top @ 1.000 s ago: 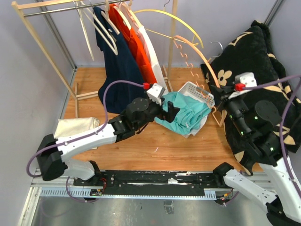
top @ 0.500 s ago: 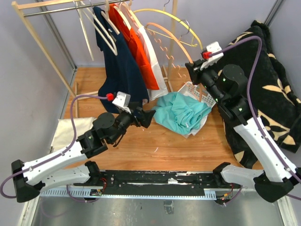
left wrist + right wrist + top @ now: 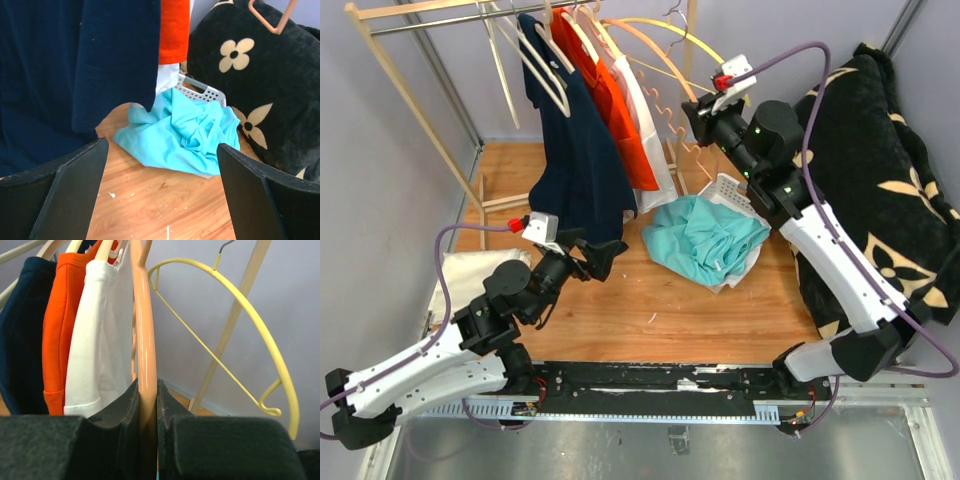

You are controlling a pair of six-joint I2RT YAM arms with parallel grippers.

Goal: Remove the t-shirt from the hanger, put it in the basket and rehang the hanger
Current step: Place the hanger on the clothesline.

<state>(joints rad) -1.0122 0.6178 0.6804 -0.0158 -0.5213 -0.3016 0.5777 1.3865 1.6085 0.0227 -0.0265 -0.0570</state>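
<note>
The teal t-shirt (image 3: pixel 705 240) lies crumpled on the wooden table, off any hanger, partly over a white basket (image 3: pixel 738 190). In the left wrist view the t-shirt (image 3: pixel 185 132) sits ahead of my left gripper (image 3: pixel 161 147). That gripper (image 3: pixel 605 255) is open and holds nothing, a short way left of the cloth. My right gripper (image 3: pixel 692 112) is raised beside the rack and shut on the bare peach hanger (image 3: pixel 655 50). Seen from the right wrist, the hanger's bar (image 3: pixel 145 340) is pinched between the fingers of the right gripper (image 3: pixel 147 390), next to the hanging white shirt.
A wooden rack (image 3: pixel 420 15) carries navy (image 3: pixel 575 150), orange (image 3: pixel 620 110) and white (image 3: pixel 645 120) shirts plus a bare yellow hanger (image 3: pixel 705 45). A black floral blanket (image 3: pixel 890 180) fills the right side. A cream cloth (image 3: pixel 470 270) lies at the left.
My left gripper has pulled back left and nearer, away from the teal t-shirt. My right gripper has carried the peach hanger up and left, from beside the basket to the rack.
</note>
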